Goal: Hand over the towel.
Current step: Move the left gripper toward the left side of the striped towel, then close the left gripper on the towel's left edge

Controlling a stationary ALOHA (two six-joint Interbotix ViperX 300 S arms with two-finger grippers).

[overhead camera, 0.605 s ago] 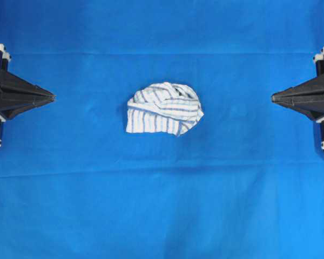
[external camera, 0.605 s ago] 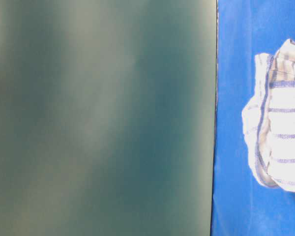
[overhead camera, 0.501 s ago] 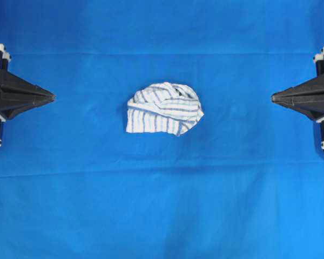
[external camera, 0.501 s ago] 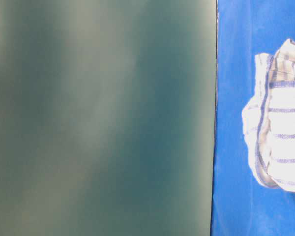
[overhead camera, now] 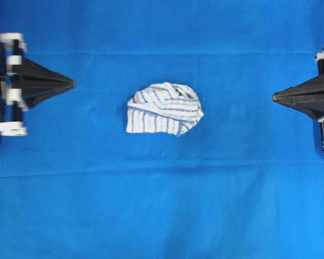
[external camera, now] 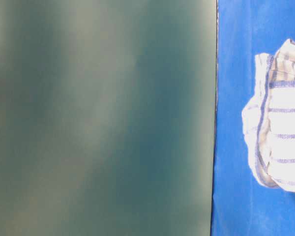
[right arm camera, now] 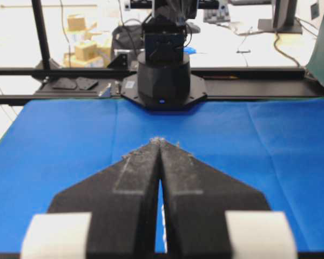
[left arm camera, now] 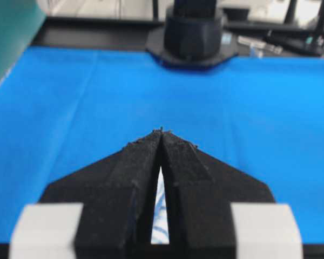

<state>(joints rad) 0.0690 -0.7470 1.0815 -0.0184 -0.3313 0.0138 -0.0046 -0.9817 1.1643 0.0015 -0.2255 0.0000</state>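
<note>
The striped towel (overhead camera: 163, 109) lies crumpled in a loose heap at the middle of the blue cloth (overhead camera: 162, 205) that covers the table, touched by nothing. In the table-level view only its left part shows at the 3 o'clock edge (external camera: 278, 118), beside a blurred dark green panel (external camera: 98, 118) that fills most of that picture.

The left gripper (overhead camera: 72, 83) sits at 9 o'clock from the towel, well apart from it, its fingers pressed together to a point aimed at the heap; its image is motion-blurred, so it seems to be under way. From the left wrist view the jaws of this gripper (left arm camera: 161, 131) meet at the tip with only a thin slit behind, through which a sliver of striped fabric shows.

The right gripper (overhead camera: 274, 97) waits at 3 o'clock, also well apart, fingers likewise pressed together, and holds nothing (right arm camera: 159, 140).

As I judge it, nothing of the handover is done. Left to do: the left arm must reach the towel, spread its fingers, pinch a fold and lift; then the right gripper must take it and the left let go.
</note>
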